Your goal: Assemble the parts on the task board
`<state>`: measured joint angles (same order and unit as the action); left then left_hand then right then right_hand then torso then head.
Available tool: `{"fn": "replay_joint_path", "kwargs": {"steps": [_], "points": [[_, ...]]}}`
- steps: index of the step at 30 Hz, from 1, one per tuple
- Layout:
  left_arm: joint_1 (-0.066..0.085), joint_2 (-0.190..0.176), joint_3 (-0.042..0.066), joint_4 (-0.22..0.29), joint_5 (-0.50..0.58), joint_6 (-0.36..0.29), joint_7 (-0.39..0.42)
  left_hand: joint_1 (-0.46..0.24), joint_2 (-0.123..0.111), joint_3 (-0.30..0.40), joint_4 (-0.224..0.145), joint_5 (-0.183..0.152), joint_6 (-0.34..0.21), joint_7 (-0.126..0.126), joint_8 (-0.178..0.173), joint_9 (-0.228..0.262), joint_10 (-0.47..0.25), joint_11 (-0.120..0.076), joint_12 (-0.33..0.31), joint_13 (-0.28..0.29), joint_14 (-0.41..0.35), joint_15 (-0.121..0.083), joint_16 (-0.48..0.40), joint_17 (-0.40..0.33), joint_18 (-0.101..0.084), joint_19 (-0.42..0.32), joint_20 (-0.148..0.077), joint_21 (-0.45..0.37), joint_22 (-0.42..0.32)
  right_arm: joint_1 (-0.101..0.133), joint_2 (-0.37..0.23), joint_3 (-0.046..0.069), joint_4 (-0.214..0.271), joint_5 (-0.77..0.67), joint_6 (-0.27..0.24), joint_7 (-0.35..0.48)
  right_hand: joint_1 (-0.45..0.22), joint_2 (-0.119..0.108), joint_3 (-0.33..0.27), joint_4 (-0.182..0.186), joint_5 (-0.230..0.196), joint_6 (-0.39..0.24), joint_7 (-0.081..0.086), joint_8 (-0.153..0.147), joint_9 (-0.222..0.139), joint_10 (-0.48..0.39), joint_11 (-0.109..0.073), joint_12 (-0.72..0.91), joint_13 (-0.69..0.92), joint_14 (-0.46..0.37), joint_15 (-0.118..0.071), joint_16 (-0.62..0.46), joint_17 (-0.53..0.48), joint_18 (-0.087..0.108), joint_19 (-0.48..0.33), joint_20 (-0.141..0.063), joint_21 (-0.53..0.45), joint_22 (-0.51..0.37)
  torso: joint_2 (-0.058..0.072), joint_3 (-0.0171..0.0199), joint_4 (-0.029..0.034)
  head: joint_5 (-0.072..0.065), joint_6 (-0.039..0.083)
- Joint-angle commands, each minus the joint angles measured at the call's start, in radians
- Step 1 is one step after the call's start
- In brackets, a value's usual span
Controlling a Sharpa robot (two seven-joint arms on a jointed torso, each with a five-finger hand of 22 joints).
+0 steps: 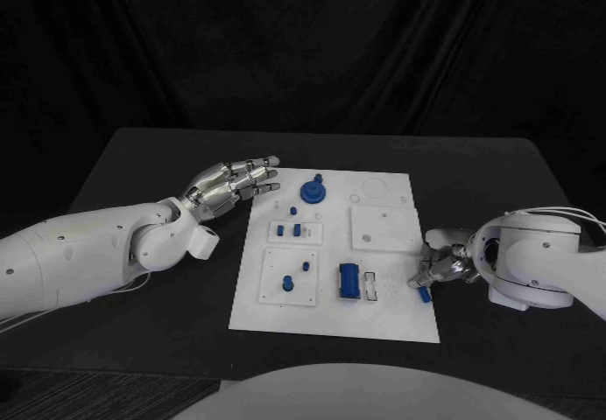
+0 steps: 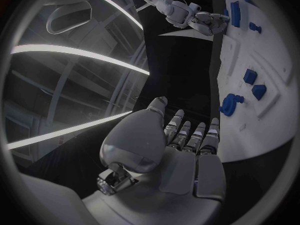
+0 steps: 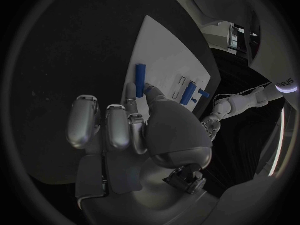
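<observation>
Right hand (image 1: 442, 267) at the task board's (image 1: 391, 319) right edge, fingers (image 3: 139, 116) pinching a small blue peg (image 3: 140, 79), long axis pointing out past the fingertips. Nearest empty slot (image 1: 370, 285) just left of it. Left hand (image 1: 231, 185) open, fingers apart, hovering off the far-left corner.

The head camera looks steeply down on the flat white rectangular task board (image 1: 379, 315); both wrist cameras, close behind their hands, share that board (image 2: 275, 105) (image 3: 164, 47)

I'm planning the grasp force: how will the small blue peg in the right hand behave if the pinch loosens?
The blue peg looks like a smooth, rigid cylinder, so it would probably not bend, but might slip. The right robot hand holds it by one end, between thumb and a finger, so it may pivot. Dropped on the task board, its round shape would likely let it roll.
</observation>
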<state>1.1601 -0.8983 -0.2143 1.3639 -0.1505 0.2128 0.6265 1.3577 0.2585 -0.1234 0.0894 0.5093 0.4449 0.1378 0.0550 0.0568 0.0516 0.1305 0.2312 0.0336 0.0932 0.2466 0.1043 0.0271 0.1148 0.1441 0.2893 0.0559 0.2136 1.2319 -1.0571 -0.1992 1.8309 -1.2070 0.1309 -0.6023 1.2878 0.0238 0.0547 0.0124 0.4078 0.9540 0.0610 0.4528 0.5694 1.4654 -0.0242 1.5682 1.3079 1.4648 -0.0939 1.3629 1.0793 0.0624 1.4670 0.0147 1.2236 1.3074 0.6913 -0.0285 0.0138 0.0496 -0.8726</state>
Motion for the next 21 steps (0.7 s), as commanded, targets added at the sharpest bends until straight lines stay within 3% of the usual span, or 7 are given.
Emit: {"fn": "replay_joint_path", "kwargs": {"steps": [1, 3, 4, 7, 12, 14, 21], "points": [[-0.002, 0.0, 0.001, 0.002, 0.006, 0.015, 0.004, 0.004, 0.01, 0.008, 0.0, 0.006, -0.002, 0.008, 0.003, 0.0, -0.002, 0.009, 0.006, 0.001, -0.001, 0.005, 0.003, 0.0, -0.005, 0.004, 0.001, 0.003, -0.001, -0.014, 0.003, -0.009, -0.002, -0.009, -0.029, 0.006, 0.023, 0.01, 0.174, -0.145, 0.09, 0.007, 0.011, -0.083, -0.123, 0.105, 0.012, 0.003, 0.263, 0.032, 0.013, 0.002, -0.001, 0.007, 0.005, 0.011, 0.004, 0.17, 0.0, 0.0002, 0.0002, 0.001, 0.0], [-0.002, 0.0, 0.001, 0.002, 0.006, 0.015, 0.003, 0.005, 0.011, 0.011, -0.001, 0.006, -0.002, 0.008, 0.003, 0.0, -0.002, 0.009, 0.006, 0.001, -0.001, 0.005, 0.003, 0.001, -0.005, 0.005, 0.001, 0.003, -0.002, -0.014, 0.002, -0.009, 0.0, -0.003, -0.046, 0.018, 0.011, 0.004, 0.211, -0.161, 0.128, 0.006, 0.012, -0.088, -0.129, 0.105, 0.014, 0.003, 0.263, 0.032, 0.014, 0.003, -0.001, 0.007, 0.005, 0.013, 0.005, 0.171, 0.0, 0.0006, -0.0001, 0.001, 0.0], [-0.002, 0.0, 0.001, 0.002, 0.006, 0.015, 0.003, 0.006, 0.013, 0.015, -0.004, 0.006, -0.003, 0.008, 0.002, 0.0, -0.002, 0.009, 0.006, 0.001, -0.001, 0.005, 0.004, 0.001, -0.005, 0.005, 0.001, 0.003, -0.002, -0.014, 0.001, -0.009, 0.001, 0.003, -0.056, 0.024, -0.015, -0.008, 0.282, -0.184, 0.158, 0.014, 0.015, -0.093, -0.14, 0.105, 0.015, 0.003, 0.263, 0.031, 0.016, 0.003, -0.003, 0.007, 0.004, 0.014, 0.007, 0.171, 0.0, 0.0006, -0.0003, 0.002, 0.0], [-0.002, 0.001, 0.001, 0.001, 0.006, 0.016, 0.001, 0.007, 0.014, 0.019, -0.007, 0.005, -0.003, 0.008, 0.002, 0.0, -0.002, 0.01, 0.006, 0.001, -0.001, 0.005, 0.004, 0.001, -0.006, 0.005, 0.001, 0.003, -0.003, -0.014, -0.004, -0.009, 0.006, 0.034, -0.092, 0.042, -0.073, -0.026, 0.38, -0.199, 0.214, 0.024, 0.014, -0.098, -0.152, 0.105, 0.015, 0.003, 0.263, 0.031, 0.015, 0.006, -0.001, 0.007, 0.004, 0.014, 0.012, 0.172, 0.0, 0.0002, -0.0005, 0.002, 0.0], [-0.002, 0.001, 0.001, 0.001, 0.006, 0.017, -0.002, 0.007, 0.013, 0.022, -0.01, 0.004, -0.003, 0.008, 0.002, 0.0, -0.002, 0.01, 0.006, 0.001, -0.001, 0.006, 0.004, 0.001, -0.006, 0.005, 0.001, 0.003, -0.003, -0.006, -0.019, -0.009, 0.019, 0.13, -0.136, 0.062, -0.109, -0.034, 0.403, -0.191, 0.211, 0.029, 0.012, -0.095, -0.154, 0.105, 0.013, 0.003, 0.263, 0.034, 0.014, 0.013, 0.01, 0.006, 0.007, 0.014, 0.022, 0.174, 0.0, -0.0001, 0.0009, 0.006, 0.0], [-0.002, 0.002, 0.001, 0.0, 0.006, 0.018, -0.003, 0.007, 0.013, 0.022, -0.01, 0.004, -0.003, 0.008, 0.002, 0.0, -0.002, 0.01, 0.006, 0.001, -0.001, 0.006, 0.004, 0.001, -0.006, 0.005, 0.001, 0.003, -0.003, 0.005, -0.02, -0.008, 0.018, 0.191, -0.142, 0.065, -0.132, -0.04, 0.402, -0.179, 0.193, 0.026, 0.011, -0.095, -0.155, 0.105, 0.013, 0.003, 0.263, 0.035, 0.014, 0.015, 0.011, 0.005, 0.008, 0.014, 0.024, 0.174, 0.0, -0.0003, 0.0006, 0.004, 0.0], [-0.002, 0.002, 0.001, -0.003, 0.006, 0.018, -0.004, 0.007, 0.01, 0.024, -0.014, 0.003, 0.0, 0.009, 0.003, 0.0, -0.002, 0.01, 0.007, 0.001, -0.001, 0.006, 0.005, 0.001, -0.006, 0.005, 0.001, 0.003, -0.003, 0.032, -0.009, -0.008, 0.009, 0.425, -0.144, 0.066, -0.16, -0.044, 0.399, -0.163, 0.194, 0.016, 0.009, -0.095, -0.156, 0.105, 0.012, 0.003, 0.263, 0.036, 0.014, 0.019, 0.017, 0.004, 0.009, 0.013, 0.03, 0.175, 0.0, -0.0001, 0.0008, 0.006, 0.0]]}}
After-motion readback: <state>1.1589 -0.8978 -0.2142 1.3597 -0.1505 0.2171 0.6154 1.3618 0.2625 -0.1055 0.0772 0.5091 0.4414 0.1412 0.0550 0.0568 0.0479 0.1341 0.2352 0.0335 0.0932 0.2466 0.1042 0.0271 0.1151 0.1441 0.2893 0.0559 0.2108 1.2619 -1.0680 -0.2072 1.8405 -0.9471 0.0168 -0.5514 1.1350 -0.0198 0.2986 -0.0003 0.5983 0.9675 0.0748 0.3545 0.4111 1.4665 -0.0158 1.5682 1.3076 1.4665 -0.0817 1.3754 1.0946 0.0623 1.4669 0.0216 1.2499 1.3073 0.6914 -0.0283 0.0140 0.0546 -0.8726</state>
